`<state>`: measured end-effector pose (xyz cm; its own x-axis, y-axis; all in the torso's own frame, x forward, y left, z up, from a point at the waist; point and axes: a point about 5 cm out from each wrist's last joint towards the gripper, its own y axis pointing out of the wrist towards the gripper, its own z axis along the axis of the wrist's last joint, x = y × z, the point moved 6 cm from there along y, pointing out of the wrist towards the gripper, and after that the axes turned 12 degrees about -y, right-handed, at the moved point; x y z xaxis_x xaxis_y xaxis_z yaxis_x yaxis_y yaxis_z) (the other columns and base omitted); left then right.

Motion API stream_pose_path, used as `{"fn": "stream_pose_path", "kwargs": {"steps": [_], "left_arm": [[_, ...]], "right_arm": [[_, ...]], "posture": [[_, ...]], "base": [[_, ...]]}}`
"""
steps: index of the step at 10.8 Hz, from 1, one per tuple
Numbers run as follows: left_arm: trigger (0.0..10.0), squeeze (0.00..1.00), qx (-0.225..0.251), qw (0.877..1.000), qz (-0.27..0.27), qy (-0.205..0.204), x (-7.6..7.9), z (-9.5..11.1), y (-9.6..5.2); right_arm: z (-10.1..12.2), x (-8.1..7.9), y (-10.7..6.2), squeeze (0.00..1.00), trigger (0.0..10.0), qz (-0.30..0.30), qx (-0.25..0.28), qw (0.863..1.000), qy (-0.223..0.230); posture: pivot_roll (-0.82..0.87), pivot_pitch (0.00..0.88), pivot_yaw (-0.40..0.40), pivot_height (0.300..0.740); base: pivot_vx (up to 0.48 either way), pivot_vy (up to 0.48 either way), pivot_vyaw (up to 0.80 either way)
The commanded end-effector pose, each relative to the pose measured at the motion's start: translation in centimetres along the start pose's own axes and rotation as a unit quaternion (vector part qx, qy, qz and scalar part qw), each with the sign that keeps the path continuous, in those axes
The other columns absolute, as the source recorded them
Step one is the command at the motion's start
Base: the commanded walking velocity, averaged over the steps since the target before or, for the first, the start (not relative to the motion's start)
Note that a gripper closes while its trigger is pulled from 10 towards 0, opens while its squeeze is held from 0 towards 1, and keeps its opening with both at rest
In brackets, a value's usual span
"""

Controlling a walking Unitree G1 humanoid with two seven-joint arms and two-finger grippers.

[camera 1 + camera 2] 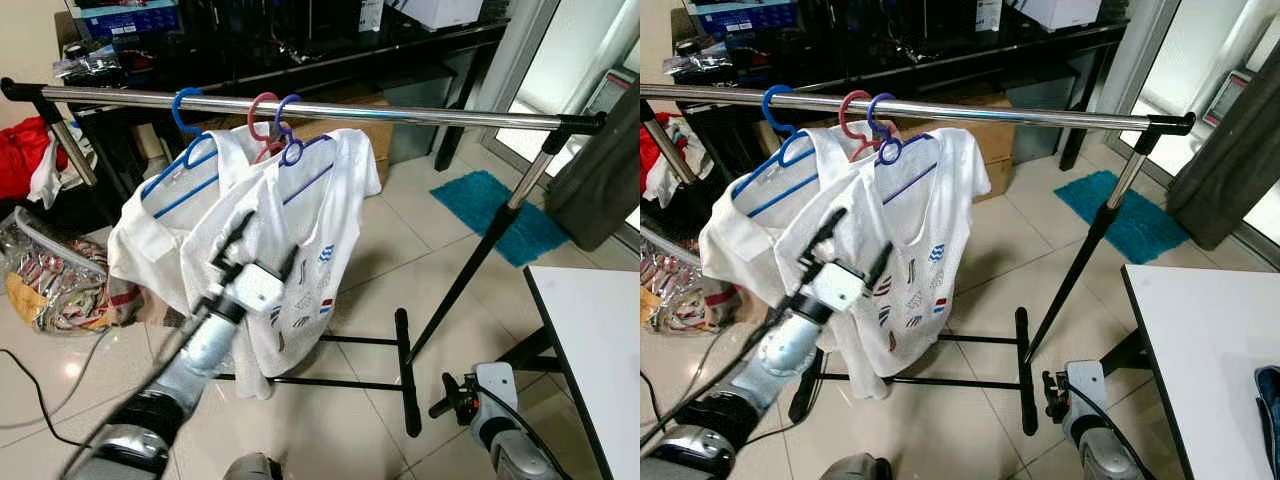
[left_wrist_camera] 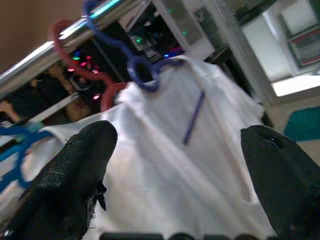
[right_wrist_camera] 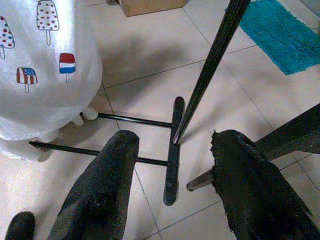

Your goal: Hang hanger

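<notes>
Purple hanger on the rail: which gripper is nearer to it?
Left. The left gripper is raised just below the purple hanger, open against its white shirt; the right gripper hangs low near the floor.

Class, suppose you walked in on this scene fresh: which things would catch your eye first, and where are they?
The white shirts stand out first, hung on blue, red and purple hangers bunched toward the left of the silver rail. The left gripper reaches up at them, open. A teal mat brightens the tiled floor behind the rack.
</notes>
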<state>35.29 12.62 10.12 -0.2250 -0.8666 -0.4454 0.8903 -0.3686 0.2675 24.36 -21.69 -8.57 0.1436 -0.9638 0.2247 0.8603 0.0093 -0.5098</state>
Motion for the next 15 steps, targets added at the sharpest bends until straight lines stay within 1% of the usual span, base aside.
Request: {"fn": "stream_pose_path", "kwargs": {"steps": [1,2,4,6,7,8,9,10,11,12,14,15], "left_arm": [[10.0,0.0,0.003,1.0,0.027,-0.003,-1.3,0.2,0.3],[10.0,0.0,-0.005,0.999,0.033,-0.012,-2.0,-0.1,0.4],[10.0,0.0,-0.025,0.996,0.033,-0.077,-2.5,-0.6,0.9],[10.0,0.0,-0.035,0.994,0.008,-0.1,-1.9,-0.8,1.1],[10.0,0.0,-0.054,0.989,-0.015,-0.134,-1.5,-1.3,1.2],[10.0,0.0,-0.075,0.983,-0.046,-0.16,-0.6,-1.9,1.0],[10.0,0.0,-0.064,0.987,-0.034,-0.142,-1.5,-1.6,1.0],[10.0,0.0,-0.059,0.988,-0.03,-0.14,-1.8,-1.5,1.0],[10.0,0.0,-0.032,0.992,-0.006,-0.12,-3.5,-0.4,1.6],[10.0,0.0,-0.018,0.994,0.0,-0.108,-4.1,0.3,1.9],[10.0,0.0,-0.009,0.996,0.018,-0.09,-5.0,0.6,1.9],[10.0,0.0,-0.018,0.994,0.023,-0.101,-5.5,0.2,1.8]], "right_arm": [[-0.1,0.2,0.0,0.0,10.0,0.002,-0.006,1.0,-0.005],[0.0,0.2,0.1,0.0,10.0,0.003,-0.005,1.0,-0.007],[0.3,0.4,0.3,0.0,10.0,0.002,-0.004,1.0,-0.009],[0.2,0.4,0.2,0.0,10.0,0.001,-0.004,1.0,-0.009],[0.1,0.3,0.1,0.0,10.0,0.002,-0.003,1.0,-0.009],[0.0,0.3,0.0,0.0,10.0,0.001,-0.004,1.0,-0.009],[-0.3,0.4,-0.1,0.0,10.0,-0.001,-0.007,1.0,-0.008],[-0.3,0.4,-0.1,0.0,10.0,-0.001,-0.008,1.0,-0.008],[-0.4,0.5,-0.2,0.0,10.0,-0.002,-0.008,1.0,-0.01],[-0.5,0.5,-0.2,0.0,10.0,-0.002,-0.009,1.0,-0.011],[-0.4,0.6,-0.2,0.0,10.0,-0.002,-0.009,1.0,-0.012],[-0.3,0.6,-0.1,0.0,10.0,-0.002,-0.007,1.0,-0.012]], "posture": [[0.2,0.014,-0.016,0.74],[0.2,0.014,-0.016,0.74],[0.2,0.01,-0.02,0.74],[0.19,0.014,-0.02,0.74],[0.19,0.014,-0.02,0.74],[0.19,0.02,-0.018,0.74],[0.18,0.024,-0.017,0.74],[0.18,0.024,-0.017,0.74],[0.18,0.026,-0.021,0.74],[0.18,0.025,-0.022,0.74],[0.18,0.023,-0.023,0.74],[0.18,0.023,-0.023,0.74]], "base": [[0.0,0.0,0.0],[0.0,0.0,0.0],[0.0,0.0,0.0],[0.0,0.0,0.0],[0.0,0.0,0.0],[0.0,0.0,0.0],[0.0,0.0,0.0],[0.0,0.0,0.0],[0.0,0.0,0.0],[0.0,0.0,0.0],[0.0,0.0,0.0],[0.0,0.0,0.0]]}}
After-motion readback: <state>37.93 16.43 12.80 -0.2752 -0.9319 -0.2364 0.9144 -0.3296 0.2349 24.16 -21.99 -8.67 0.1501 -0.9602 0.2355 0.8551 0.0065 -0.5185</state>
